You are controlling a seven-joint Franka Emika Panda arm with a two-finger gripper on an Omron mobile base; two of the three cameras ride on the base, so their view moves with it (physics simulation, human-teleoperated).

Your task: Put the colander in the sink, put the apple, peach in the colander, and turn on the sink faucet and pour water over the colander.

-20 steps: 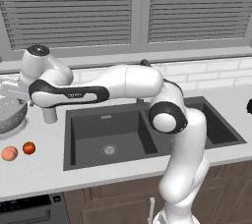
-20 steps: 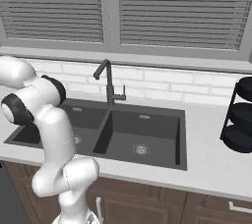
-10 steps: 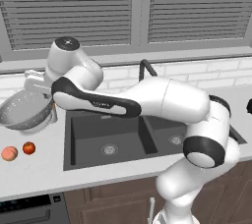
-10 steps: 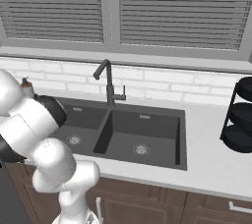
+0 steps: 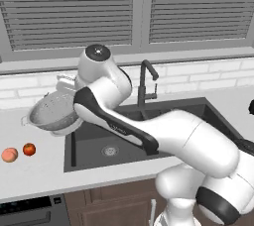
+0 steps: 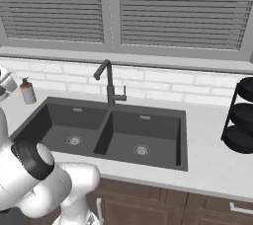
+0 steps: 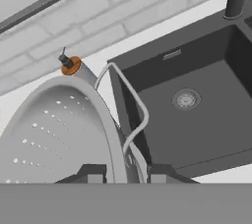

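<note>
Colander [image 5: 53, 113] now hangs tilted in the air over the sink's [image 5: 99, 143] left edge, having come across from the counter's far left where it stood a second ago, with the gripper [image 7: 127, 171] clenched on its rim. Being off the counter and almost above the left basin, it looks ready to be lowered in. Apple [image 5: 29, 149] and peach [image 5: 9, 154] sit untouched near the counter's front left edge.

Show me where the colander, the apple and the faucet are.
colander [image 5: 52, 112], left base view, on its perforated bowl wall.
apple [image 5: 29, 149], left base view, middle of the red fruit.
faucet [image 6: 109, 86], right base view, on its upright stem.
</note>
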